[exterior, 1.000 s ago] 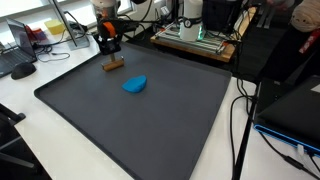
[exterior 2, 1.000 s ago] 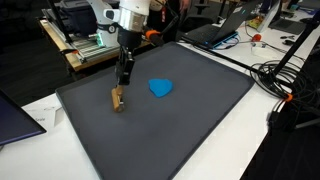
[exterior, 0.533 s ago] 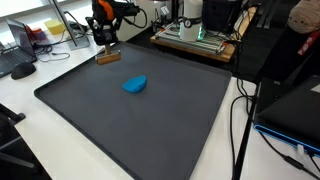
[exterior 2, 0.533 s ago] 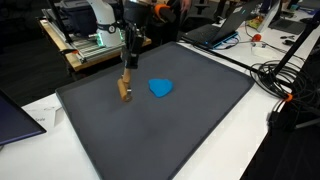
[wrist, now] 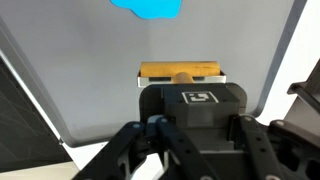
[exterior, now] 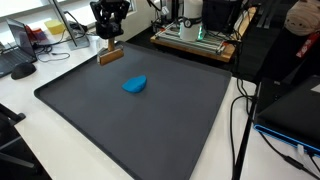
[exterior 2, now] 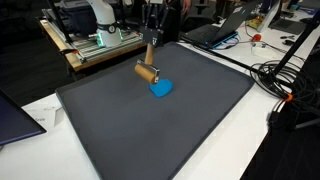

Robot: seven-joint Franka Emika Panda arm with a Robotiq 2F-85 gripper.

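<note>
Jaws clamped on wooden roller point(wrist: 180, 71), grip point hidden; blue object point(wrist: 150, 6) cropped at top

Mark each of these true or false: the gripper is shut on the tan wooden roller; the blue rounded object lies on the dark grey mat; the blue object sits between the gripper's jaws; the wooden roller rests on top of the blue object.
1. The gripper is shut on the tan wooden roller. True.
2. The blue rounded object lies on the dark grey mat. True.
3. The blue object sits between the gripper's jaws. False: it lies free on the mat, and the jaws hold the wooden roller.
4. The wooden roller rests on top of the blue object. False: the wrist view shows bare mat between them.
</note>
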